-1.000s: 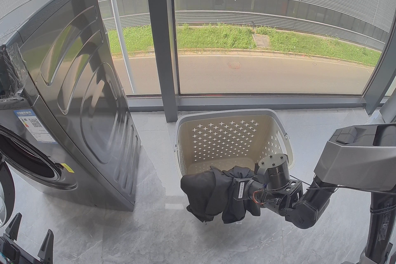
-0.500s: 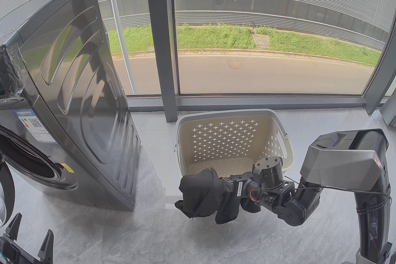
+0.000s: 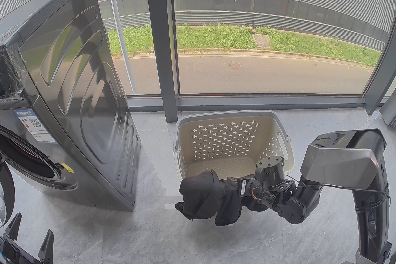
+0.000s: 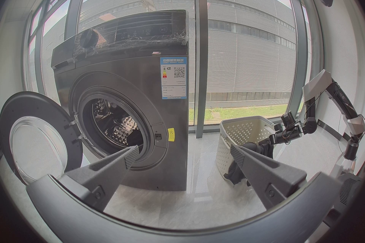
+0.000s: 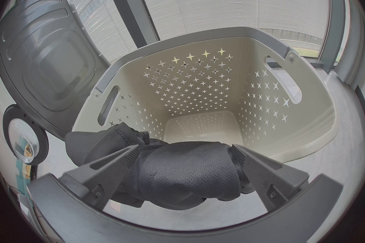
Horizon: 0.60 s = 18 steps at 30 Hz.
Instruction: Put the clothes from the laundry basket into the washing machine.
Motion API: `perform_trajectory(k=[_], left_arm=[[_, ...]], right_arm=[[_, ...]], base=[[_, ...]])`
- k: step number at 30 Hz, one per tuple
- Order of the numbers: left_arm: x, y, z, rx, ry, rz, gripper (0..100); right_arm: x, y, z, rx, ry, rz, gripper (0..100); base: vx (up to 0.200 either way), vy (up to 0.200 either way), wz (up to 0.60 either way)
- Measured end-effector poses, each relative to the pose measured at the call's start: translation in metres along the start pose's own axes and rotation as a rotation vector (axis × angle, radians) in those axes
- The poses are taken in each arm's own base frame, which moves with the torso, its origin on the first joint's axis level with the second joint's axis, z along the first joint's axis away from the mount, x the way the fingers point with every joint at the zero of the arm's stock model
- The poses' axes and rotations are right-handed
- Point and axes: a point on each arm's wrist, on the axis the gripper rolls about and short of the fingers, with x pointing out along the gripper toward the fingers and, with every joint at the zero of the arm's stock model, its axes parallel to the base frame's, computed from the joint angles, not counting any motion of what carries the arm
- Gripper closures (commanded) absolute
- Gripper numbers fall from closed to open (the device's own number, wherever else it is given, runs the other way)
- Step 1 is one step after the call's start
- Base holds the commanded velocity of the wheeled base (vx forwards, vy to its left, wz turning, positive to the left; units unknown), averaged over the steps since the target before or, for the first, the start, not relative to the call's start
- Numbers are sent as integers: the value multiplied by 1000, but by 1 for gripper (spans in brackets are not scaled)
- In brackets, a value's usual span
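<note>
The right gripper (image 5: 183, 152) is open around a dark garment (image 3: 202, 199). Its two fingers stand wide apart on both sides of the bunched mesh cloth, and the loose ends droop beneath. In the head view the bundle hangs at lower centre, over the near rim of the laundry basket (image 3: 231, 114) and above the floor (image 3: 144, 236). It is likely held that high by the rim. The basket stands at centre, its star-punched far wall visible behind the bundle. The washing machine (image 3: 74, 83) takes up the left of the head view, well apart from the garment. Its round door (image 4: 38, 137) is swung open, leaving the drum (image 4: 114, 126) free to receive the load. The left gripper (image 4: 184, 150), at the head view's lower left corner, is spread wide and carries nothing, probably parked out of the path.
</note>
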Motion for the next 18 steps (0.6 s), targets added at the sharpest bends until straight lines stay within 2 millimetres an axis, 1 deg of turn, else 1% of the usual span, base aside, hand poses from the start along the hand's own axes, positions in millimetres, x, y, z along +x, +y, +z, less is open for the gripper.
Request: perform_trajectory(k=[6,12,17,18], left_arm=[[0,0,0,0,0,0,0],[0,0,0,0,0,0,0],[0,0,0,0,0,0,0],[0,0,0,0,0,0,0]], right_arm=[[-1,2,1,-23,-4,6,0],[-9,4,2,-38,7,11,0],[-10,2,2,-64,6,9,0],[-9,1,1,-67,7,7,100]], base=[[0,0,0],[0,0,0],[0,0,0],[0,0,0]])
